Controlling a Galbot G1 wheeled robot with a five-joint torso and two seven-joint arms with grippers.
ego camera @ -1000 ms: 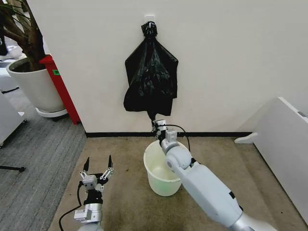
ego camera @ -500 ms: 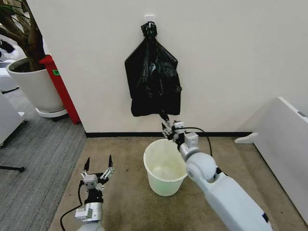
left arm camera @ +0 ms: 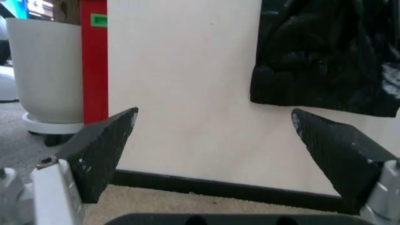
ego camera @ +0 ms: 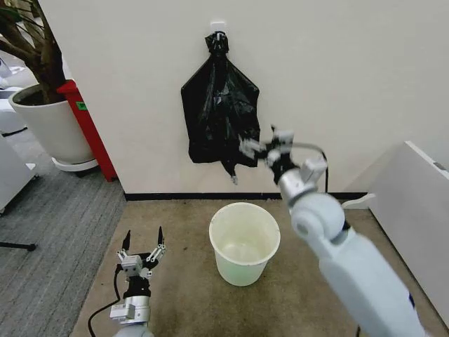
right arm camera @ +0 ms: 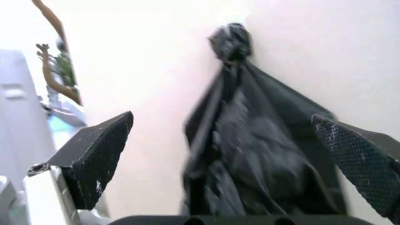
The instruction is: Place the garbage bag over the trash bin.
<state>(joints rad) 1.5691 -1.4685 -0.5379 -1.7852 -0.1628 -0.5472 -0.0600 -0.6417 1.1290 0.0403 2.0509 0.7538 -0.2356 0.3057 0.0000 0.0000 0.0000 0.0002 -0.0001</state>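
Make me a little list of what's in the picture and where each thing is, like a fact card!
garbage bag: black, hanging on the wall from a hook, knot at its top
trash bin: cream-white, standing upright on the carpet below the bag, nothing over it
right gripper: raised by the bag's lower right edge, jaws open
left gripper: low near the floor, left of the bin, jaws open, holding nothing
plant pot: big, white, far left
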